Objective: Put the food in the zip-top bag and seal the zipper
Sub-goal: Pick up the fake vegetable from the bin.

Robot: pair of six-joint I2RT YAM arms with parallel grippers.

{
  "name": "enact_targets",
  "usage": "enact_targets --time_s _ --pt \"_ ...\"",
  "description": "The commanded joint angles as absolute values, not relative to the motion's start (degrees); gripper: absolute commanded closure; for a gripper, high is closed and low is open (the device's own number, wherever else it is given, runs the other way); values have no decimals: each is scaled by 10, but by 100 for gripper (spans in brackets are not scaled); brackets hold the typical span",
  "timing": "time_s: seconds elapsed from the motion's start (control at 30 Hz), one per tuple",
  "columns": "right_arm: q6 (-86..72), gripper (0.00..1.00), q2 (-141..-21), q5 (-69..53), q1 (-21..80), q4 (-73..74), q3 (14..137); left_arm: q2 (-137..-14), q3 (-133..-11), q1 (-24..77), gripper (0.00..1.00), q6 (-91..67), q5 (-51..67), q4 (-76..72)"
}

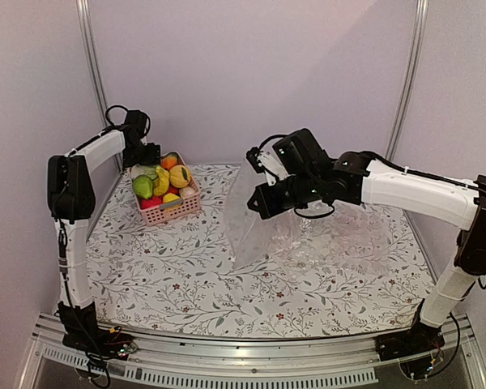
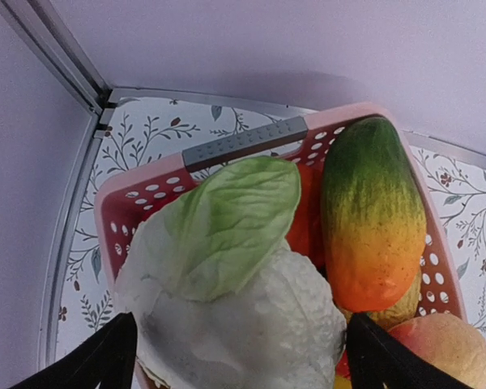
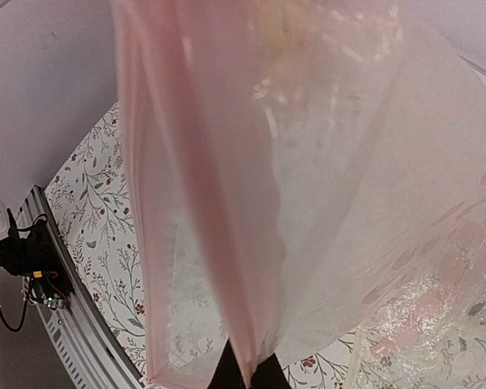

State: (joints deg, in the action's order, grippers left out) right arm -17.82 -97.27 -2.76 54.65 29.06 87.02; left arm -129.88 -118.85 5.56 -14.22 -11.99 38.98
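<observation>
Left claw (image 2: 243, 361) was right down over the pink basket (image 2: 146, 194), fingers spread wide on either side of a whitish cabbage (image 2: 243, 300) with a green leaf on top. It straddled the cabbage with nothing gripped, and whether the pads touched it could not be told. All the food (image 1: 164, 185) sat inside that basket. Beside the cabbage lay a mango (image 2: 373, 219) shading green to orange, stretched along one side wall. A peach (image 2: 437, 344) sat just beside the mango, with red and yellow pieces tucked among them.

Over to the right of the basket, well apart from it, the zip-top bag (image 1: 249, 223) hung in the air from the right claw (image 3: 247, 374). That claw was pinched fully closed on the pale pink zipper (image 3: 227, 211), and the clear film draped down from it over the table (image 1: 186, 284). Farther right of the basket again, past the hanging part, the rest of the same bag (image 1: 340, 243) lay crinkled on the tabletop.
</observation>
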Motion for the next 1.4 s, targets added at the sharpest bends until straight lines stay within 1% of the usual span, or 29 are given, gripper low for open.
enact_targets --time_s 0.0,0.07,0.23,0.43,0.6,0.77,0.93,1.17,1.27,1.37 --pt "-179 100 -979 -35 548 288 888 -1309 -1203 51 15 -118 -147 409" --pt "-179 100 -980 -36 548 288 889 -1309 -1203 52 20 -114 -144 410" --pt "-179 100 -981 -36 548 287 889 -1311 -1203 52 40 -110 -141 412" --pt "-178 100 -978 -33 548 290 889 -1303 -1203 53 59 -108 -131 412" --pt "-177 100 -978 -32 548 290 889 -1283 -1201 58 77 -98 -139 412" --pt "-177 100 -979 -30 548 291 889 -1249 -1181 58 90 -89 -153 401" --pt "-178 100 -977 -30 548 290 890 -1207 -1147 58 100 -88 -148 380" --pt "-178 100 -975 -27 548 291 890 -1170 -1135 58 100 -94 -123 380" --pt "-179 100 -971 -16 548 291 888 -1137 -1119 58 100 -101 -68 366" --pt "-179 100 -966 -11 548 291 887 -1079 -1079 59 100 -112 -9 333"
